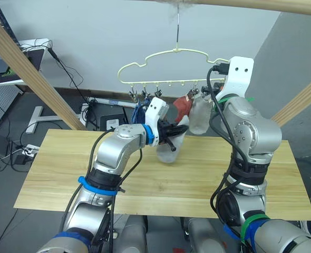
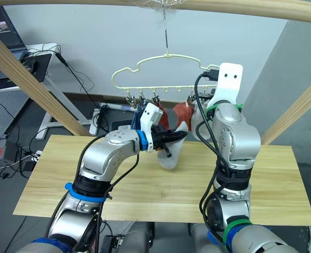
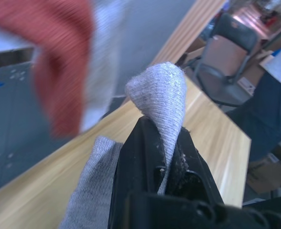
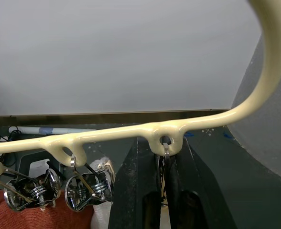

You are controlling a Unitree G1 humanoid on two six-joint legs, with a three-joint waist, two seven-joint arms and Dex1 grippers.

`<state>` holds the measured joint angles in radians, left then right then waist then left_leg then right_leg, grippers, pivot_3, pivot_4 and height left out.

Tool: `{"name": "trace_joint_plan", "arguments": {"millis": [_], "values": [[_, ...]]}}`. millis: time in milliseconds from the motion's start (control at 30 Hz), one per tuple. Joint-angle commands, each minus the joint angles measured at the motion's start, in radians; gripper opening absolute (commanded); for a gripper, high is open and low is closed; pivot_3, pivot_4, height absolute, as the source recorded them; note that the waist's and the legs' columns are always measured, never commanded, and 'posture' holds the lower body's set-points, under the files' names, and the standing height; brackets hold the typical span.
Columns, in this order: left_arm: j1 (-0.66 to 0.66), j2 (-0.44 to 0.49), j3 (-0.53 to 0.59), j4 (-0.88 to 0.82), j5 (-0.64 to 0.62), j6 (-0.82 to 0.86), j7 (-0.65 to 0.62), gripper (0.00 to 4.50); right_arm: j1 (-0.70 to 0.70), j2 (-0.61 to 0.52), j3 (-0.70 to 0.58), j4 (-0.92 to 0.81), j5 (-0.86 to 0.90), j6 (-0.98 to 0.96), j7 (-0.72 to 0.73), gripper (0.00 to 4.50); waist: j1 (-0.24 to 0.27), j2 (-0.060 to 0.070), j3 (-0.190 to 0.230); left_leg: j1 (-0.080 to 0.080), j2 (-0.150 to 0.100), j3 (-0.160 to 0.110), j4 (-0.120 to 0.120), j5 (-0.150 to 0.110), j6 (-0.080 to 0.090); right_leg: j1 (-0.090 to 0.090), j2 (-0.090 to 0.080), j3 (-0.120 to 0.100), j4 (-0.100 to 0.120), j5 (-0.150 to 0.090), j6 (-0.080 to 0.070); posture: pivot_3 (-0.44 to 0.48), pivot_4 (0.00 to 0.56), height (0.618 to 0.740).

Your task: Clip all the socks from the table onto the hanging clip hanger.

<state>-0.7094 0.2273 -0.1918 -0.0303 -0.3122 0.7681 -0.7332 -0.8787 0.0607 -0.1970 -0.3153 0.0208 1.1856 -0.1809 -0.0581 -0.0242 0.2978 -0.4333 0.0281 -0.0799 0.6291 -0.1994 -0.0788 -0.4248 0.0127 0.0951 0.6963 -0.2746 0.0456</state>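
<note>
Your left gripper (image 1: 172, 138) pinches a grey sock (image 1: 168, 150) just above the table (image 1: 66, 174). Beyond it, your right gripper (image 4: 163, 164) is clamped on a metal clip (image 4: 165, 151) at the hanger's (image 1: 166, 55) right end, beside hanging red (image 1: 183, 107) and grey socks (image 1: 200, 117); blue socks (image 1: 139, 112) hang left.

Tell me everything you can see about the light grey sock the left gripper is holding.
The light grey sock is soft ribbed knit, pinched near one end by the left gripper, whose black fingers are shut on a fold that pokes out above them. The rest droops below the gripper, hanging above the table, whether it touches it is unclear. It hangs just below the pale-yellow clip hanger, not yet clipped, beside a rust red sock already hanging there.
</note>
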Motion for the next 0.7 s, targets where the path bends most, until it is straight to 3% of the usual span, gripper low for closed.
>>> {"name": "trace_joint_plan", "arguments": {"millis": [33, 433, 700], "values": [[-0.043, -0.039, -0.023, 0.039, 0.002, -0.036, 0.002, 0.02, -0.032, 0.003, -0.006, -0.056, 0.006, -0.006, -0.008, 0.00, 0.000, 0.000, 0.000, 0.000, 0.000, 0.000, 0.000, 0.000, 0.000, 0.000, 0.000, 0.000, 0.000, 0.000, 0.000, -0.011, 0.258, 0.740], [-0.155, -0.159, -0.035, 0.394, 0.105, -0.251, 0.052, 0.02, -0.043, 0.007, -0.008, -0.051, 0.010, -0.010, -0.014, 0.00, -0.001, 0.000, 0.000, 0.000, 0.000, 0.000, 0.000, 0.000, 0.000, 0.000, 0.000, 0.000, -0.001, 0.000, 0.000, -0.021, 0.257, 0.740], [-0.218, -0.204, -0.014, 0.511, 0.117, -0.316, 0.059, 0.02, -0.044, 0.012, -0.008, -0.054, 0.012, -0.003, -0.019, 0.00, -0.003, 0.000, 0.000, -0.001, 0.000, 0.000, -0.001, 0.000, 0.000, 0.000, 0.000, 0.000, -0.001, 0.000, 0.000, -0.024, 0.264, 0.740]]}}
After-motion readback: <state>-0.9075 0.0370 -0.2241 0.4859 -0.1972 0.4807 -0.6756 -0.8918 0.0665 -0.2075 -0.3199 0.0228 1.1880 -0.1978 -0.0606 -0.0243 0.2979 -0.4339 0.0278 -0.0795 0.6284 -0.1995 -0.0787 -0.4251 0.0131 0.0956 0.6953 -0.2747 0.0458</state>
